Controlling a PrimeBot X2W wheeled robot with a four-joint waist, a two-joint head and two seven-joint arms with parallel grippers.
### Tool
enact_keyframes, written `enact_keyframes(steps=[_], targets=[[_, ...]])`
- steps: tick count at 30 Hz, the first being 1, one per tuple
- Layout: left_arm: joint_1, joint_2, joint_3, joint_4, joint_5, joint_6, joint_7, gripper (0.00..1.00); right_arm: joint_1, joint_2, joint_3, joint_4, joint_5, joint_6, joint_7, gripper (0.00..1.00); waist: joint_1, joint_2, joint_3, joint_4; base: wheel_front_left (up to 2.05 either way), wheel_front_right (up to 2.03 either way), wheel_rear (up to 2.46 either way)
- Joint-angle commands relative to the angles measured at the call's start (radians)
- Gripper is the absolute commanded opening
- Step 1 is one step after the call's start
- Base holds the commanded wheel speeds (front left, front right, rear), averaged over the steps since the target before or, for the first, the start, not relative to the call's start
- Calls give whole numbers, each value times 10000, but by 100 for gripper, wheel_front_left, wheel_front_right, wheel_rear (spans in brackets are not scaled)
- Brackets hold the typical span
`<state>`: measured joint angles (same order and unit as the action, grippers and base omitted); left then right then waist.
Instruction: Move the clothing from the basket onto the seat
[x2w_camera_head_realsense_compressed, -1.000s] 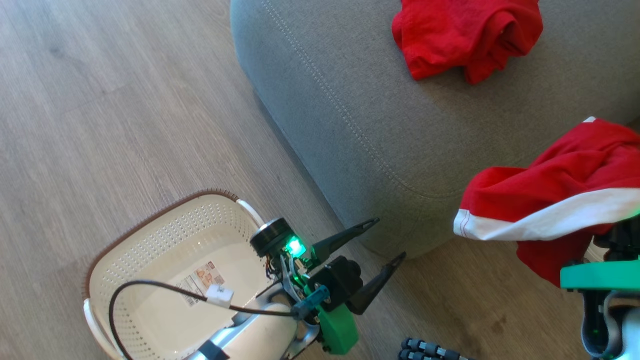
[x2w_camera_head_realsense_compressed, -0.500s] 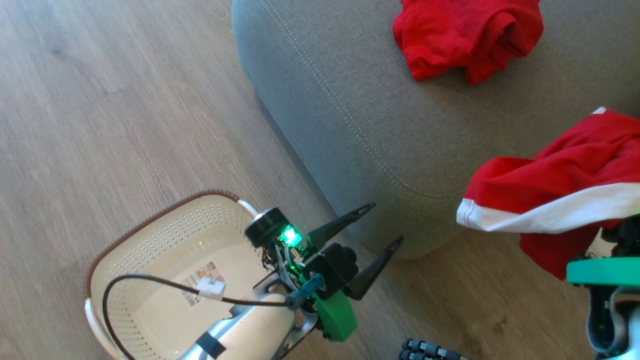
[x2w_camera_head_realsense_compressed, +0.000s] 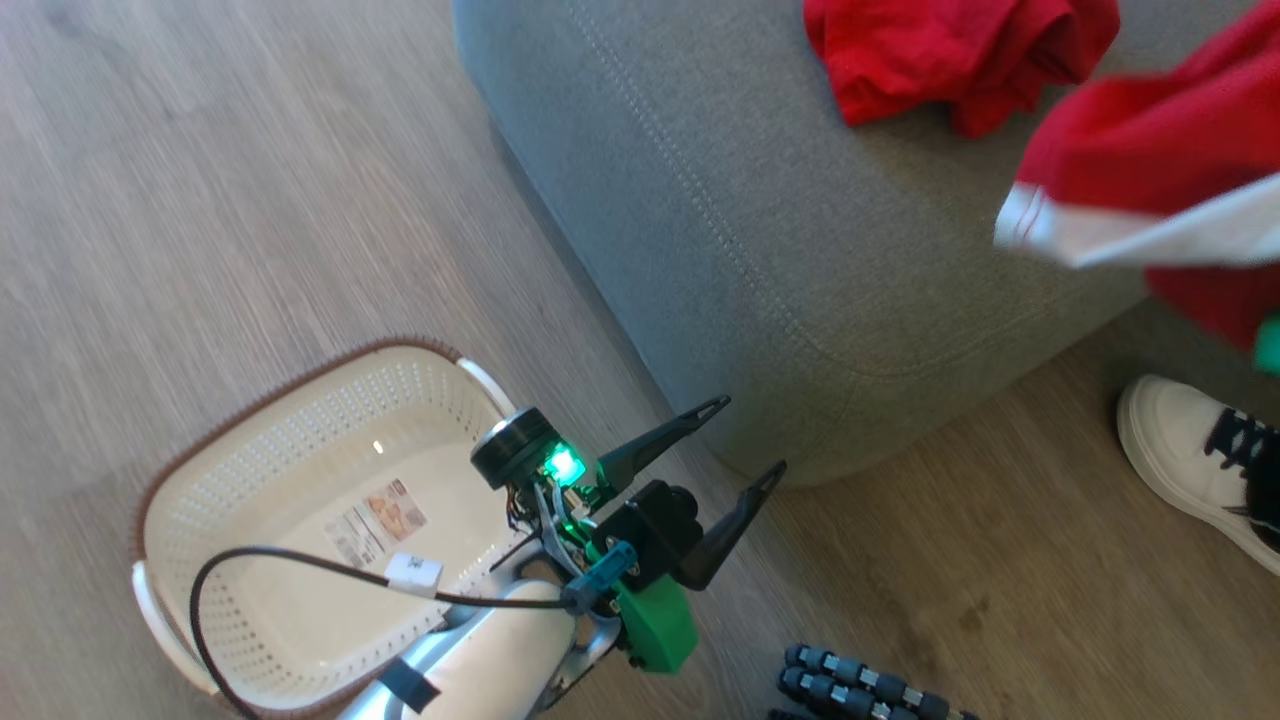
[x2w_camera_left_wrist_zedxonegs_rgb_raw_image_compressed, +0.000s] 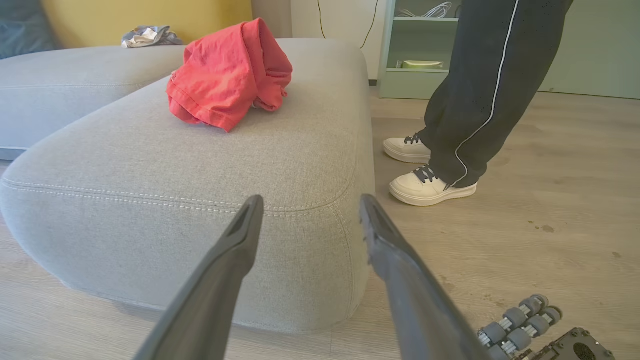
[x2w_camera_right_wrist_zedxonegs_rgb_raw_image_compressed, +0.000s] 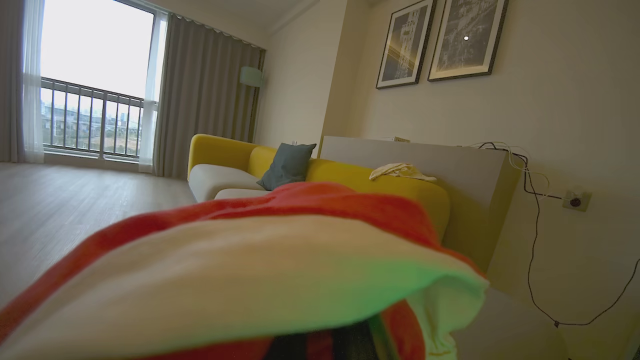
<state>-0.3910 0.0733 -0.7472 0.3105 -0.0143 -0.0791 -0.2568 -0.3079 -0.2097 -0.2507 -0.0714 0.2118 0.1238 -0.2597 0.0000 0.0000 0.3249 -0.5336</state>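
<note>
Above the grey seat, the banded garment is held aloft, apparently clenched by the cloth-hidden right fingers. The plain garment is seen lying on the cushion, and the left fingers are spread near the basket.

a pale wood-look floor runs through the room. at the right a person stands on it in dark trousers with a thin white side stripe and white shoes with dark laces, one foot nearer than the other. behind the legs, far right, is a pale green shelf unit. a crumpled grey cloth lies far left. a yellow sofa carries a teal cushion, with a pale cloth on its back. two framed pictures hang above. far left are a window with a balcony rail, grey curtains and a lamp. a thin dark cable runs down the wall past a socket.
</note>
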Motion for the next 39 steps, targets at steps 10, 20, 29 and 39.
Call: enact_keyframes(steps=[10, 20, 29, 39], targets=[[-799, 504, -127, -202, 304, -162, -49, 100, -3598, -1731, 474, 932, 1210, 69, -21, 0, 0, 0, 1678, -15, 0, 0, 0], [-1303, 850, -375, -175, 390, -95, -49, 100, -6665, -2713, 1095, 3770, 1742, 69, -21, 0, 0, 0, 2879, 293, 0, 0, 0], [-1814, 695, -728, -165, 356, -41, -49, 100, -8548, -3345, 1062, 7710, 2717, 69, -21, 0, 0, 0, 3550, 924, 0, 0, 0], [-2251, 736, -967, -115, 310, 87, -49, 100, -9593, -3651, 1797, 10198, 3023, 69, -21, 0, 0, 0, 4193, 1356, 0, 0, 0]])
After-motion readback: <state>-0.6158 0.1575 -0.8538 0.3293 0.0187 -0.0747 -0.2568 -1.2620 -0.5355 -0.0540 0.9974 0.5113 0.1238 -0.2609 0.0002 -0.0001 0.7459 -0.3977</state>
